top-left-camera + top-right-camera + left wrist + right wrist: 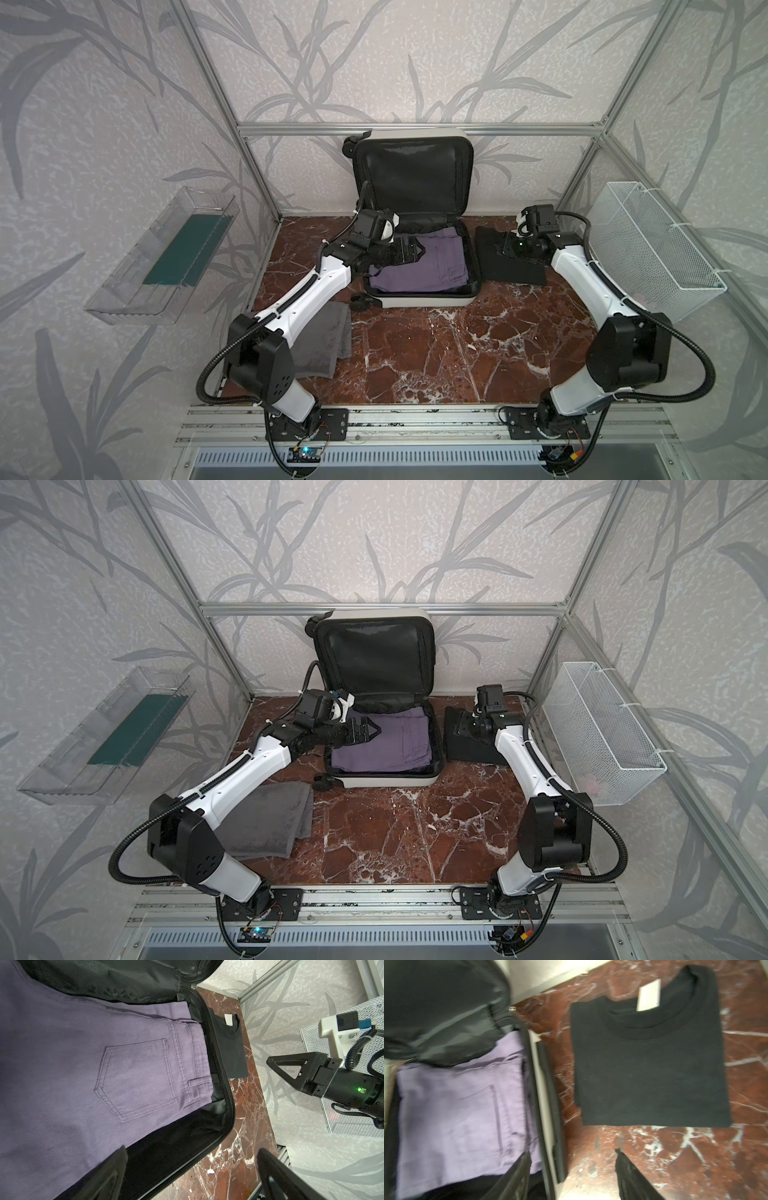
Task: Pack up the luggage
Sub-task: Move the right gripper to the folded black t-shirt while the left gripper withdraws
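The luggage point(419, 300) point(386, 781) lies open at the back of the table, its black-lined lid leaning on the rear wall. Folded purple jeans point(428, 266) point(83, 1064) point(456, 1109) fill its base. My left gripper point(415, 251) point(370, 731) point(192, 1150) hovers open over the jeans' left side, holding nothing. A folded black T-shirt point(519, 272) point(232, 1049) point(650, 1068) lies on the table right of the luggage. My right gripper point(505, 249) point(572, 1152) hangs open above the T-shirt's near left edge, beside the luggage's right wall, with nothing in it.
A folded grey towel point(328, 336) point(270, 820) lies front left, partly under my left arm. A clear tray point(166, 257) holding something dark green hangs on the left wall. A white wire basket point(652, 249) hangs on the right wall. Red marble table point(436, 353).
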{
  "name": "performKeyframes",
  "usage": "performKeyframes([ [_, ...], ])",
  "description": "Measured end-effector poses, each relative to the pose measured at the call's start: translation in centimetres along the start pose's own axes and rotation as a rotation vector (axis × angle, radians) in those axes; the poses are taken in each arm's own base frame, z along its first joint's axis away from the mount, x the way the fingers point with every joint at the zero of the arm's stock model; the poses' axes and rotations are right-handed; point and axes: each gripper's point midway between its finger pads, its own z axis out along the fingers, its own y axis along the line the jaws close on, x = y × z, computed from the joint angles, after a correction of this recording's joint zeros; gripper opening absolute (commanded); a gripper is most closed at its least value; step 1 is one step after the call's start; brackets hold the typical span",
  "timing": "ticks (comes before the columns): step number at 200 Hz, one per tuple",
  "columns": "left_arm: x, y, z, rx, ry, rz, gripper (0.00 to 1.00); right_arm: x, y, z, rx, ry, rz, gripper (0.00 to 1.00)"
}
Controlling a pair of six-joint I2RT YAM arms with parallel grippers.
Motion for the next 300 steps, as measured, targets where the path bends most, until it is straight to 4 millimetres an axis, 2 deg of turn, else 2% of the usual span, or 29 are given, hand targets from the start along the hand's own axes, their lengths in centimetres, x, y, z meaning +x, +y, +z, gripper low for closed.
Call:
performKeyframes([
  [42,1.2,0.7,1.0,0.022,0.006,-0.046,0.99,-1.2,-1.4,5.8,0.105,0.064,0.002,0.65],
  [83,0.9,-0.4,1.3,0.083,-0.009,-0.059,0.99,-2.4,-2.0,11.1,0.164,0.127,0.004,0.64],
  [128,0.6,-1.1,2.1,0.131,-0.010,-0.071,0.99,-1.9,-3.1,14.6,0.222,0.184,0.008,0.64],
  [156,0.8,-0.9,2.8,0.138,0.006,-0.084,0.99,-0.2,-4.6,16.0,0.283,0.239,0.007,0.64],
  [184,1.1,-1.2,3.0,0.145,0.014,-0.086,0.99,1.3,-6.0,16.4,0.331,0.281,0.015,0.63],
  [208,1.5,-1.8,3.1,0.151,0.024,-0.077,0.99,2.3,-7.0,15.8,0.339,0.277,0.044,0.63],
  [250,2.5,-2.8,3.3,0.159,0.047,-0.061,0.99,6.1,-10.0,12.4,0.365,0.296,0.123,0.63],
  [300,3.7,-4.8,2.3,0.168,0.051,-0.029,0.99,11.5,-11.7,8.2,0.372,0.303,0.171,0.63],
])
